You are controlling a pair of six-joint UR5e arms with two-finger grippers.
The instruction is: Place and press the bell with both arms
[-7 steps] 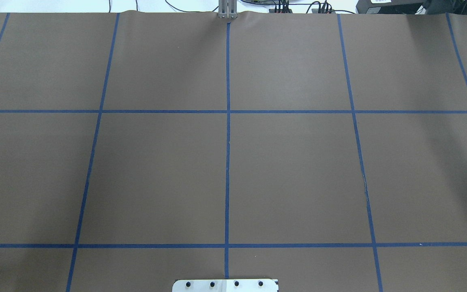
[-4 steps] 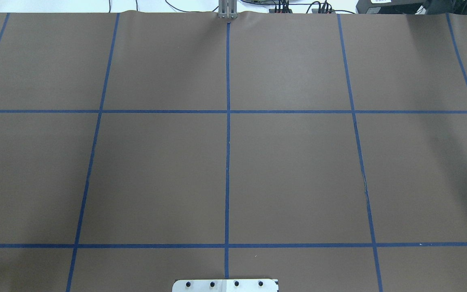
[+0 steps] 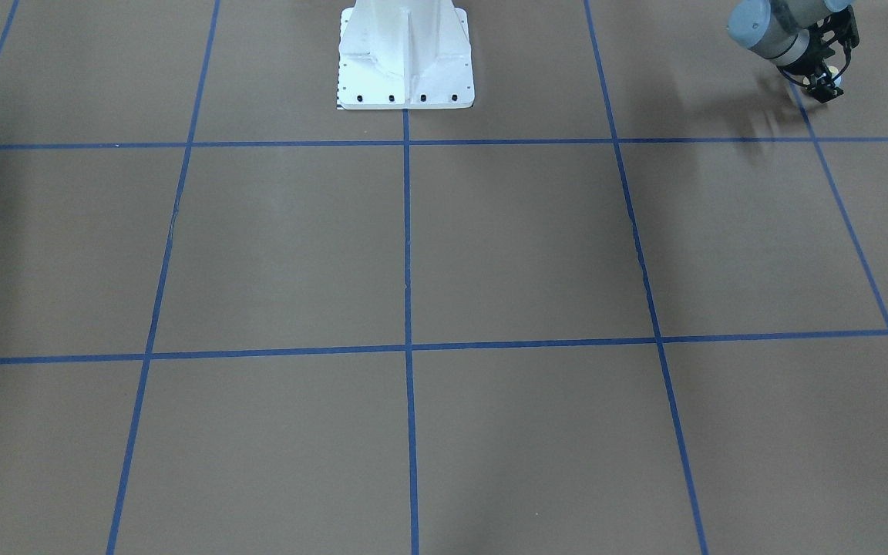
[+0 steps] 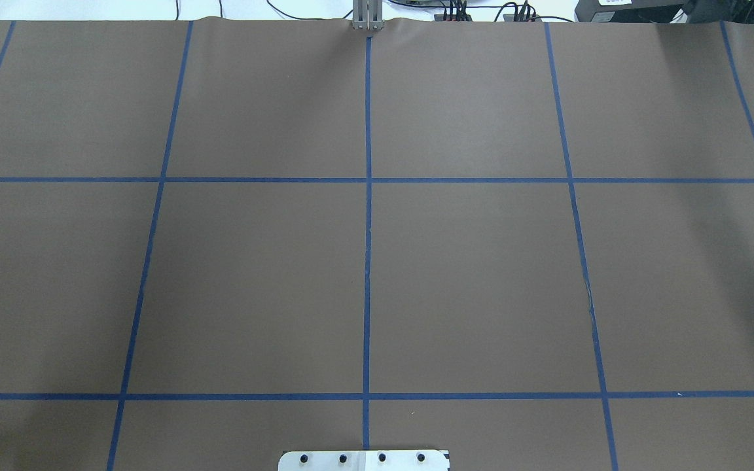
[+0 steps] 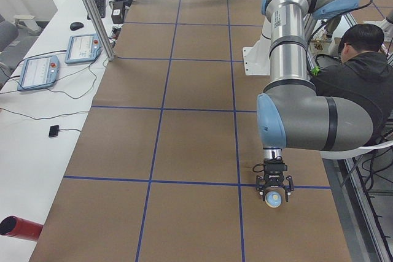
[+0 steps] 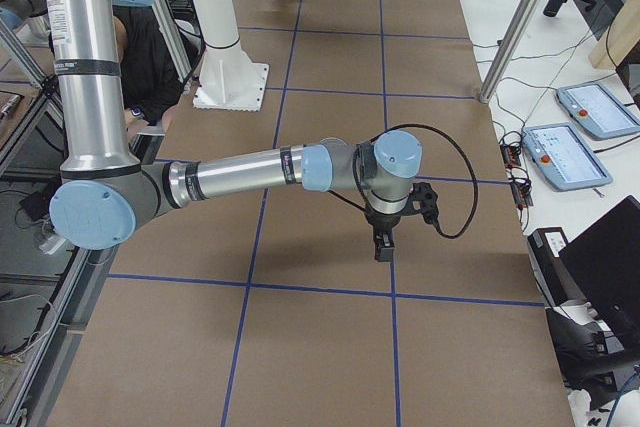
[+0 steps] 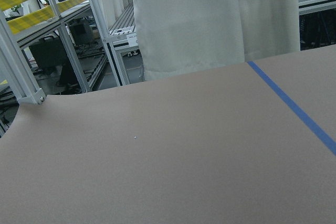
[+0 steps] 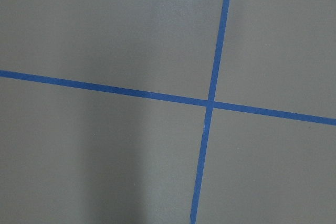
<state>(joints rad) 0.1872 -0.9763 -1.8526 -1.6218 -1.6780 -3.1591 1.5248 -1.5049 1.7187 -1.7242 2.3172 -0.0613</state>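
Bell: the bell is at the tip of the left arm, near the end of the counter on the robot's left. It is seen just beside a blue tape line. Whether its base touches the surface cannot be told.
Left jaws: they are open around the bell, which is not gripped.
Right arm: the right arm is stretched out over the counter's other end with its wrist pointed down at a tape crossing. It is well apart from the bell.
Right jaws: their state cannot be told, as they are seen only from the side camera.
Middle of counter: no arm is seen in the overhead view; the white pedestal stands at the near edge.
Step judged: whether the bell already sits on the counter is left open, and pressing is left for afterwards.
Risk: if the bell is bumped, it could be rocked or slid.
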